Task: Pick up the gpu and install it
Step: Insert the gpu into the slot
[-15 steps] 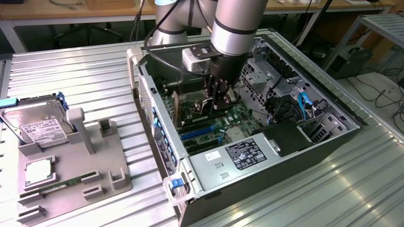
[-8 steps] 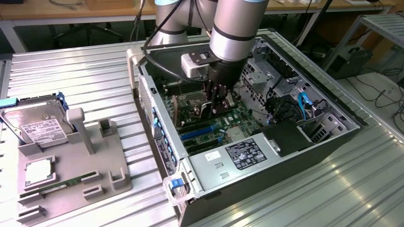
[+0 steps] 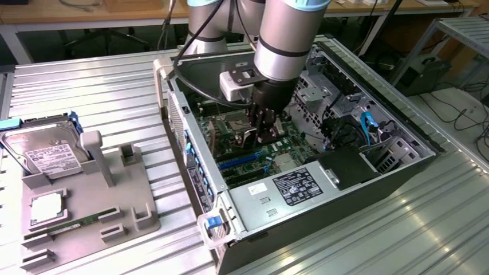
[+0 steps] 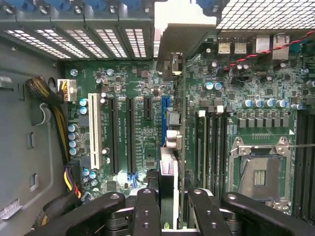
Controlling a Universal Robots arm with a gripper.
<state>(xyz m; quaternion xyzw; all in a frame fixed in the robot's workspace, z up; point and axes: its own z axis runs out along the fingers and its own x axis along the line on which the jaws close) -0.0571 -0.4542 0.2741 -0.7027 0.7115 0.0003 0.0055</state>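
I count one open computer case [image 3: 367, 189] holding a motherboard [image 4: 142, 88], and one gray tray [image 3: 91, 212] carrying one hard drive [image 3: 46, 152] and one memory stick [image 3: 73, 224]. My arm [image 3: 287, 40] reaches down into the case. Its gripper [image 4: 167, 209] is clenched on the gpu [image 4: 168, 182], edge-on above the blue slot [image 4: 164, 120].

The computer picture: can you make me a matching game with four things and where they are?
Things:
1. gpu
2. hard drive
3. memory stick
4. power supply

Places:
A. standing in the grey tray's back holder
B. held on edge in the hand above the motherboard
C. inside the case, near its front corner
D. standing on its long edge in the grey tray's front holders

Pairs: 1-B, 2-A, 3-D, 4-C
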